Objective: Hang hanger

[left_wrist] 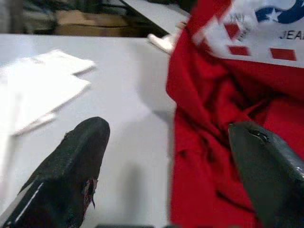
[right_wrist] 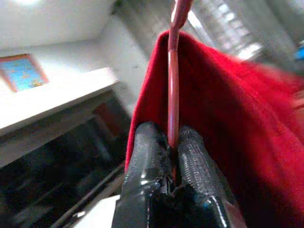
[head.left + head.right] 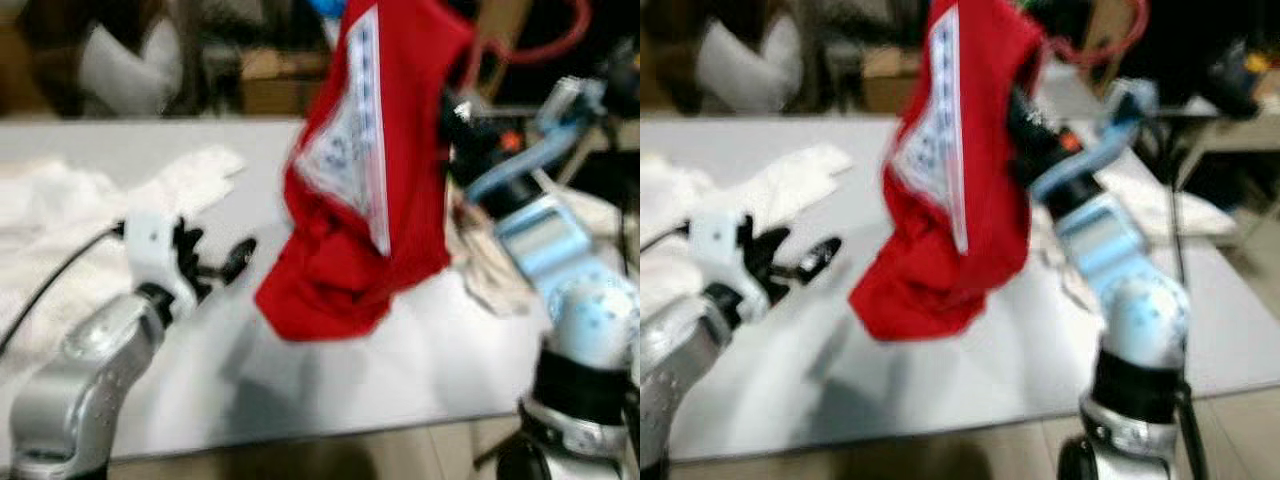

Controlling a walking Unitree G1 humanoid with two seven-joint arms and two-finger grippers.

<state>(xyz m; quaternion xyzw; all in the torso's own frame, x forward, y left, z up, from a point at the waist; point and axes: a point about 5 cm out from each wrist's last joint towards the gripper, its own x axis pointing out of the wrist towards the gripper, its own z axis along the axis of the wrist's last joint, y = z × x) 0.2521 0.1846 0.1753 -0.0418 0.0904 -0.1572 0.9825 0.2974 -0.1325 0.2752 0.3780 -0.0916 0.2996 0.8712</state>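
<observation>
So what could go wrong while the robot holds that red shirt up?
1. The right gripper pinches only the thin red hanger, so it might twist or slip out of the jaws.
2. The red shirt hangs bunched, its hem above the white table; it could drag or slide off the hanger.
3. The open left gripper sits close and might snag the shirt.

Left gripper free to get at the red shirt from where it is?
Probably yes. The left gripper is open above the table, its fingers pointing at the red shirt hanging from the hanger in the right gripper, nothing between them.
</observation>
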